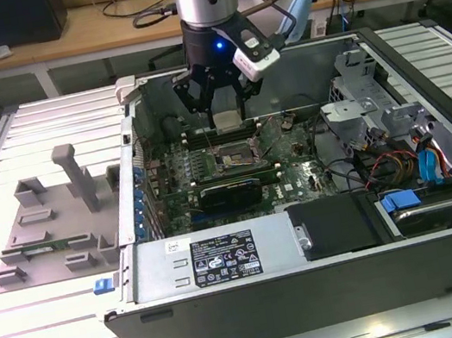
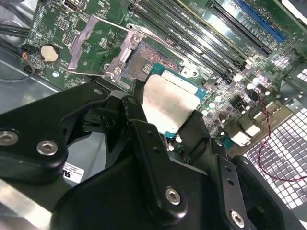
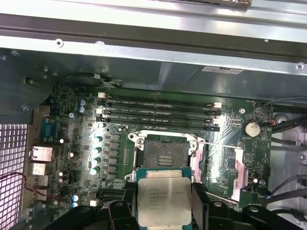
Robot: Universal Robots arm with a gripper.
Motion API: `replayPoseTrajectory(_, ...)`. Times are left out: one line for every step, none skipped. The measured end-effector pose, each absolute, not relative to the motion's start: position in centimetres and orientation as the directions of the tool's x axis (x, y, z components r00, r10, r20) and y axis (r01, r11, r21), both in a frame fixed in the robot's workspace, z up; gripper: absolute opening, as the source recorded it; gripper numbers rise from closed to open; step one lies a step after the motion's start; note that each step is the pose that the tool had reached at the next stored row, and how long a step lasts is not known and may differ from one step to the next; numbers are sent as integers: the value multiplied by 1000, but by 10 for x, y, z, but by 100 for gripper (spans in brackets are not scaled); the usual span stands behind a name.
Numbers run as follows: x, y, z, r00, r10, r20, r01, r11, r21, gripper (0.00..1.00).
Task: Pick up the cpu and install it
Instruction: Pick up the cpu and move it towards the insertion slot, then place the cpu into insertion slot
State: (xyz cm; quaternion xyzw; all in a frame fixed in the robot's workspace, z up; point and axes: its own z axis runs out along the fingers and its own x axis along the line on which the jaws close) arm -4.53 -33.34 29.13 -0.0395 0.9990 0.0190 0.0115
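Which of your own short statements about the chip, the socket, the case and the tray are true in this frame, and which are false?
1. The hand grips the chip. True.
2. The chip is seated in the socket. False: the socket is bare, and the chip is held in the hand, off the board.
3. The case lies with its side open, so the board inside shows. True.
4. The grey tray sits to the exterior view's right of the case. False: it sits to the exterior view's left.
5. The socket's metal cover is shut down over it. False: it is swung open to one side.
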Motion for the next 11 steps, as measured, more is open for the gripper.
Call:
replayPoseTrajectory(-45,-333,291,-997,-79,-24,-79,996,37,55)
replayPoseTrajectory(-45,-333,291,-997,-78,-24,-79,996,37,55)
replayPoseTrajectory(-45,-333,291,-997,-78,-24,-79,996,37,55)
replayPoseTrajectory(-45,-333,291,-997,-79,-24,-79,996,37,55)
replayPoseTrajectory(-45,-333,291,-997,-79,-24,-79,996,37,55)
replayPoseTrajectory(-45,-333,291,-997,-78,-24,-79,996,37,55)
replayPoseTrajectory(-45,-333,290,-997,-79,-24,-79,996,37,55)
replayPoseTrajectory(-45,-333,290,-997,-78,-24,-79,996,37,55)
replayPoseTrajectory(-45,-333,290,-997,-78,-24,-79,996,37,55)
replayPoseTrajectory(-45,-333,290,-997,-78,-24,-79,996,37,55)
replayPoseTrajectory(-45,-333,290,-997,-79,-24,-79,996,37,55)
